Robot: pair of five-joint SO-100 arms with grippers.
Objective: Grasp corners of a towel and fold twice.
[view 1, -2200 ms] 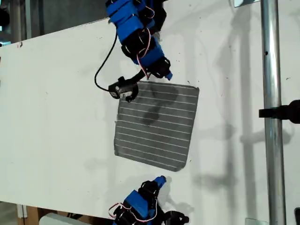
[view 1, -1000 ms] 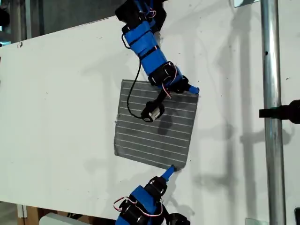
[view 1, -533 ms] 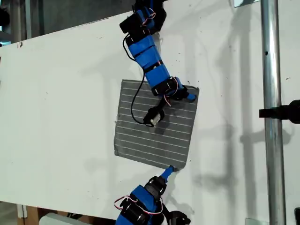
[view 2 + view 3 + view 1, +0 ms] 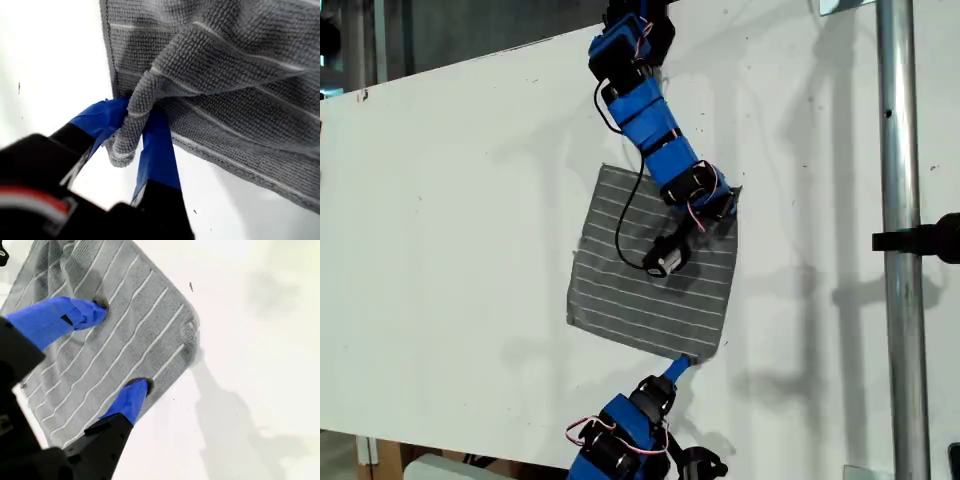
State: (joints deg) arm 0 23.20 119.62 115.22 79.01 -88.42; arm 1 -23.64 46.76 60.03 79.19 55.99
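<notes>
The grey, white-striped terry towel point(image 4: 655, 275) looked soft and floppy, so its hemmed corners seemed the best grab: the first gripper point(image 4: 134, 131) was clamped on one bunched corner point(image 4: 125, 145), the second gripper point(image 4: 120, 347) spread open over another point(image 4: 187, 332).

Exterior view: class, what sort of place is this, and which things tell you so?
Probably a robotics lab or test bench, not a home: a bare white table, a metal pole with a black clamp, and two blue arms working a grey striped towel.
</notes>
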